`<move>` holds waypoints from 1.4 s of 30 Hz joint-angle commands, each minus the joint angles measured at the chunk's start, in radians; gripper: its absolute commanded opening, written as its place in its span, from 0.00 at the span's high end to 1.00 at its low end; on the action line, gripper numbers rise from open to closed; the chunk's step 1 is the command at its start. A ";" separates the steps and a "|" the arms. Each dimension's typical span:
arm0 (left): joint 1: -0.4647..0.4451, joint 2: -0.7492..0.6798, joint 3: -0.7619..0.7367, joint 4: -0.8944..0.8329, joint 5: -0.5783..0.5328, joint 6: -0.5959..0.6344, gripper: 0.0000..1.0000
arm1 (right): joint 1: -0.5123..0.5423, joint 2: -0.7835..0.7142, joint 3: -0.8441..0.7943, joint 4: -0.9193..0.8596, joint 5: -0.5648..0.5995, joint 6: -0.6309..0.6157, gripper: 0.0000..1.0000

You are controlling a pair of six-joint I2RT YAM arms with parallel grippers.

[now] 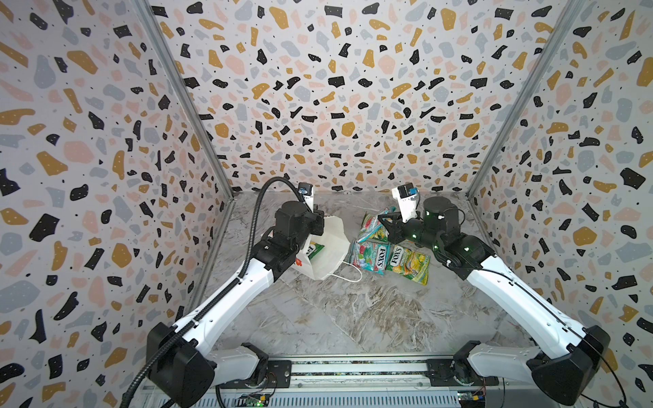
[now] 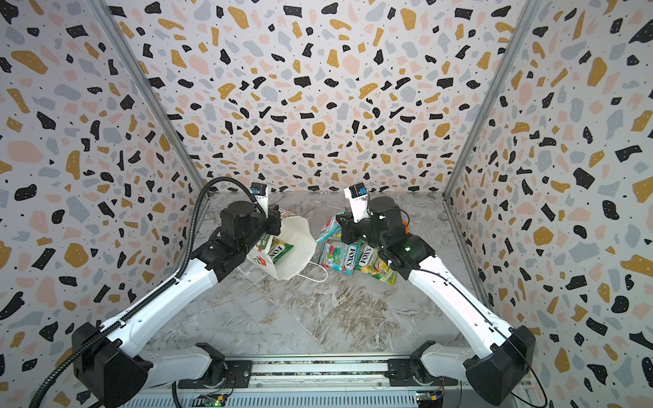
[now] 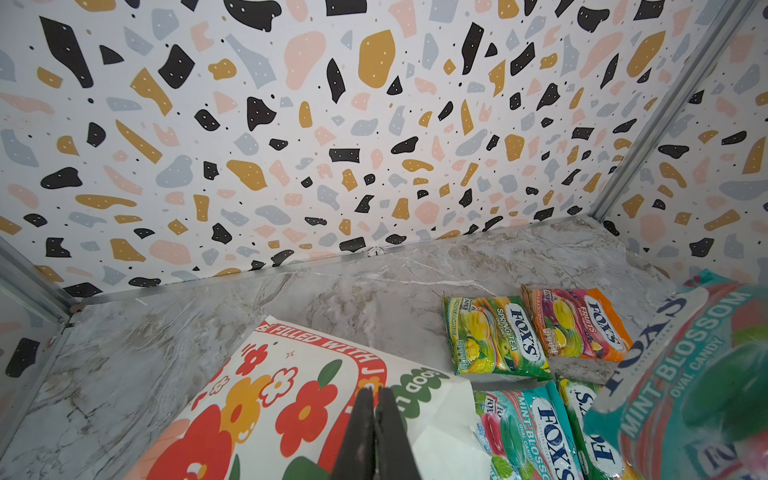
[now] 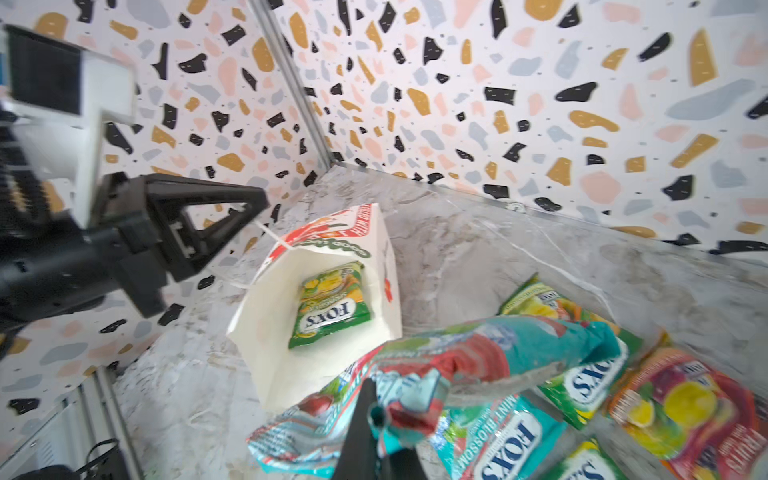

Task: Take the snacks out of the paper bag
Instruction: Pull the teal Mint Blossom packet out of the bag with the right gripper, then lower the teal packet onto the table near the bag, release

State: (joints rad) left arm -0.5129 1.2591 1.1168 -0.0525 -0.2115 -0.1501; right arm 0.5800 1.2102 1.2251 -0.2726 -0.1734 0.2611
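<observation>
Placement | right gripper [image 4: 376, 409] clamps Mint Blossom packet [image 4: 478, 353] | left gripper [image 3: 374, 390] pinches paper bag [image 3: 257, 374] | lower flat at bag's 5 o'clock

Grey marbled tabletop [image 1: 353, 318], terrazzo-patterned walls [image 1: 318, 106] on three sides, metal rail [image 1: 353, 369] along the front edge

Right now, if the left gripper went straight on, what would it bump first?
Probably the flowered side of the paper bag: the shut fingers of the left gripper aim at it. Depth is unclear.
</observation>
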 commanded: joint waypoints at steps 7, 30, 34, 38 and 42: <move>-0.001 0.002 -0.001 0.023 -0.007 -0.005 1.00 | -0.057 -0.142 -0.132 -0.187 -0.028 -0.073 1.00; -0.001 -0.001 0.001 0.022 0.002 -0.009 1.00 | 0.095 -0.019 -0.375 0.092 -0.447 0.108 1.00; -0.001 0.000 0.000 0.022 0.002 -0.009 1.00 | 0.115 0.020 -0.406 0.208 -0.505 0.159 1.00; -0.001 0.003 0.000 0.022 0.005 -0.010 1.00 | 0.119 0.058 -0.437 0.315 -0.565 0.203 1.00; -0.001 0.005 0.001 0.022 0.008 -0.012 1.00 | 0.117 0.082 -0.462 0.329 -0.578 0.191 1.00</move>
State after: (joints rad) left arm -0.5129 1.2591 1.1168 -0.0525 -0.2077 -0.1513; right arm 0.6960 1.2976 0.7635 -0.0338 -0.6941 0.4412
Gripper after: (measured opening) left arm 0.047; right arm 0.045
